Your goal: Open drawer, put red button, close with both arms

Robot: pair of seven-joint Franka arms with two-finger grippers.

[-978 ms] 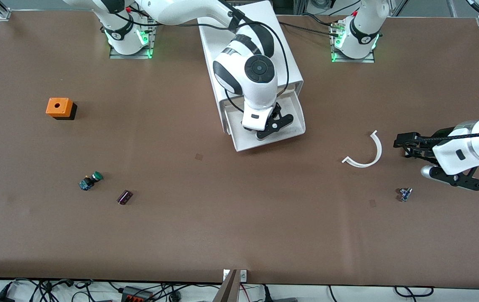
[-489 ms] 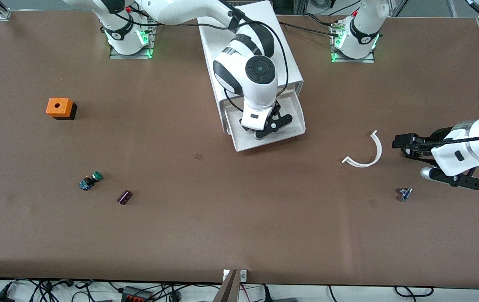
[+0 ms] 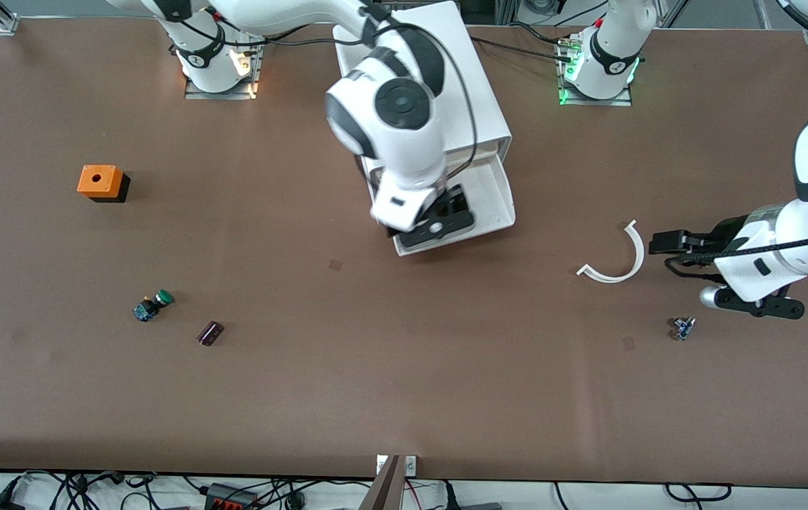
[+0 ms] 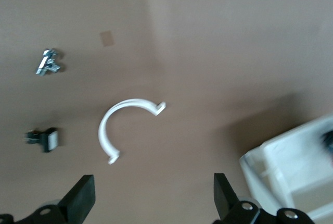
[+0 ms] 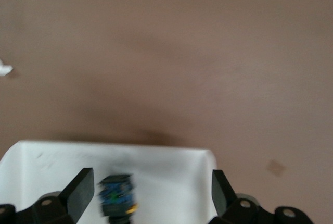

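Two steps look done: the drawer (image 3: 492,202) stands pulled out of the cabinet (image 3: 439,71), and the red button (image 5: 116,197) lies inside it, between the right gripper's (image 3: 439,219) wide-open, empty fingers. Only closing remains. The left gripper (image 3: 680,251), open and empty, hovers near a white clip (image 3: 616,258) with bare table between it and the drawer's front edge.

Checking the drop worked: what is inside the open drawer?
In the right wrist view a small black-and-blue switch body lies in the white drawer, between the open right gripper's fingers. Its cap colour is hidden; the arm covers it in the front view.
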